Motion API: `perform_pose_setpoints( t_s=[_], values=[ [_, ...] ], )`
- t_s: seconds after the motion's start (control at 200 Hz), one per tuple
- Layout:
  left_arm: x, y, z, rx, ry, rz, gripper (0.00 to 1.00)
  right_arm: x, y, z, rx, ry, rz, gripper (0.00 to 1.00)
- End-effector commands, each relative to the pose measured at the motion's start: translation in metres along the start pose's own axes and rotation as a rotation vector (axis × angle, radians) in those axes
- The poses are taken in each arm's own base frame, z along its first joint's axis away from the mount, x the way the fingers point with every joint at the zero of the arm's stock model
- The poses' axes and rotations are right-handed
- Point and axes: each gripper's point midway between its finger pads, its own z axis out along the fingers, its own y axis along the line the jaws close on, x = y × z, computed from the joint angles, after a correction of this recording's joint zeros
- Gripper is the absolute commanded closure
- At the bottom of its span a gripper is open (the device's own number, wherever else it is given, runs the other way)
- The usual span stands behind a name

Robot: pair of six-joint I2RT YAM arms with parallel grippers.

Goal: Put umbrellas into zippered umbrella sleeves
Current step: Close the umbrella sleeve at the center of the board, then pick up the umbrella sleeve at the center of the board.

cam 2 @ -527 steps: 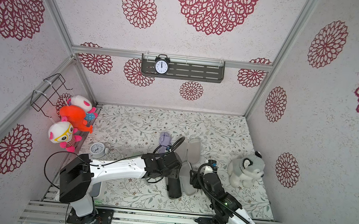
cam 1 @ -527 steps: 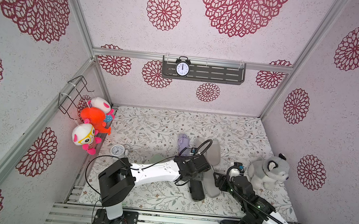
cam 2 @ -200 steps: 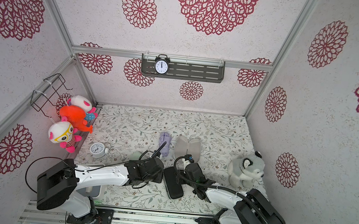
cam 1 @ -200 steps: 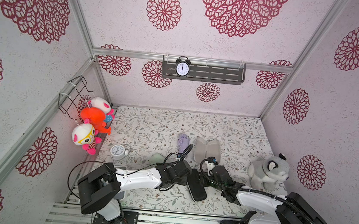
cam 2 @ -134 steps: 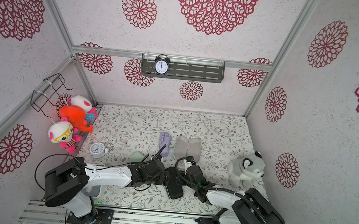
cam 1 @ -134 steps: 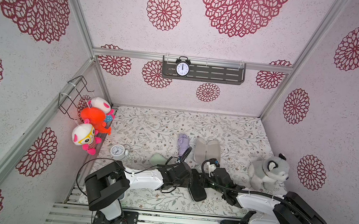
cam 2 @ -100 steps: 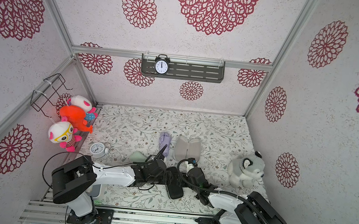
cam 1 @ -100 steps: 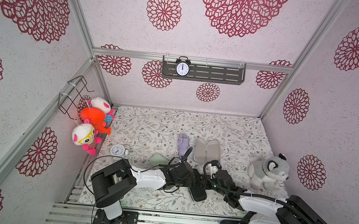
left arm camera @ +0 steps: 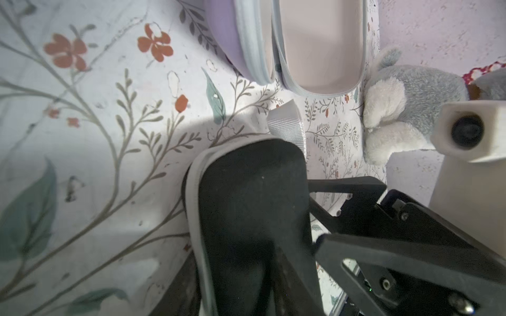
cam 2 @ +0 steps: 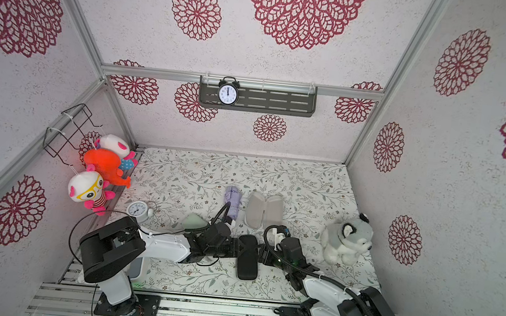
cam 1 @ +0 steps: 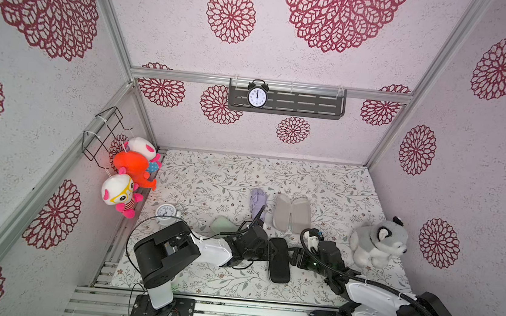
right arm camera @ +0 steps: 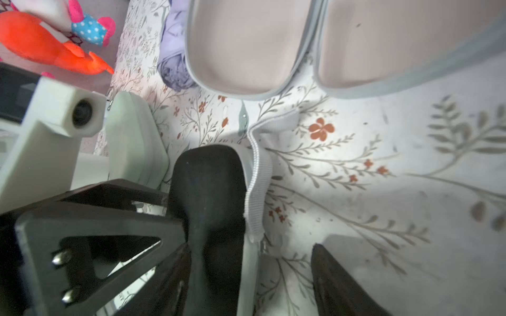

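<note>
Floral-print tabletop [cam 1: 212, 177] is seen in both top views, with the black sleeve [cam 1: 279, 262] laid flat near the front edge, between the left gripper [cam 1: 269, 251] and the right gripper [cam 1: 293, 257]. The left fingers [left arm camera: 178, 295] are pressed onto the black sleeve from both sides, while the right fingers [right arm camera: 336, 279] are spread, one touching it and one held apart. Behind, the lilac sleeve [cam 1: 291, 213] is laid open with its grey lining up. The lilac umbrella [cam 1: 257, 200] is just beside it, and the mint sleeve [cam 1: 220, 225] is partly hidden by the left arm [cam 1: 211, 249].
</note>
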Motion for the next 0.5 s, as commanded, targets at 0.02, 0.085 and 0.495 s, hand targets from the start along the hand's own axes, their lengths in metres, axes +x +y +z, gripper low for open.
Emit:
perform_pose_setpoints(
  t_s=[0.02,0.085,0.495],
  values=[
    [0.044,0.081,-0.001,-0.252,0.127,-0.006,0.73,0.023,0.005,0.009,-0.064,0.113,0.046,0.3],
    [0.049,0.09,0.0,-0.277,0.14,-0.006,0.75,0.027,0.013,0.016,-0.119,0.143,0.055,0.31],
    [0.055,0.134,0.001,-0.364,0.16,-0.006,1.0,0.042,0.052,0.047,-0.282,0.236,0.069,0.41]
  ],
)
